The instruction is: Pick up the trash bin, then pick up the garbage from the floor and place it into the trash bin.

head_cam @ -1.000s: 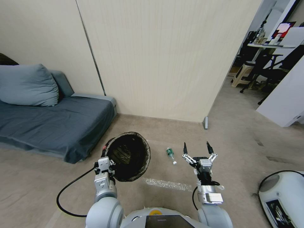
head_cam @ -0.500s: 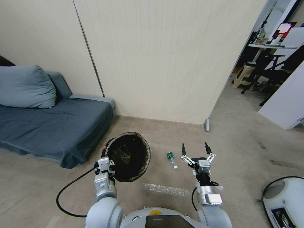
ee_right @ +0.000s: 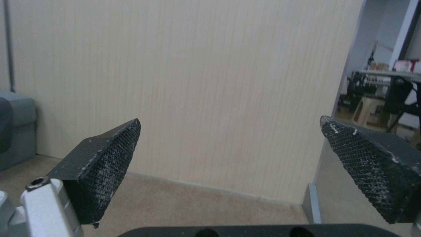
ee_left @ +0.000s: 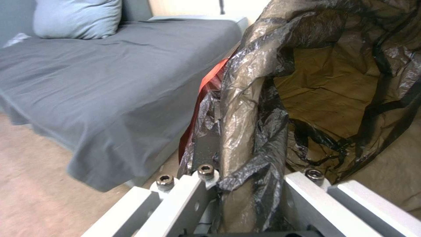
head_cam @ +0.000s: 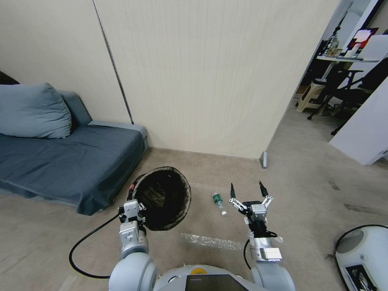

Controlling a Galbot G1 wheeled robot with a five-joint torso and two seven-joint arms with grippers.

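Pretty even, soft indoor light, no harsh shadows. Head view bends hard at the edges, fisheye style. Left wrist view is blurry up close, with some sheen on the black bag (ee_left: 245, 108).

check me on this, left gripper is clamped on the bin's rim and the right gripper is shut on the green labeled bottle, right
Not quite. The left gripper is clamped on the trash bin rim, but the right gripper is open and empty. The green-labeled bottle lies on the floor between bin and gripper. The head view shows this; the right wrist view shows fingertips spread apart with nothing between.
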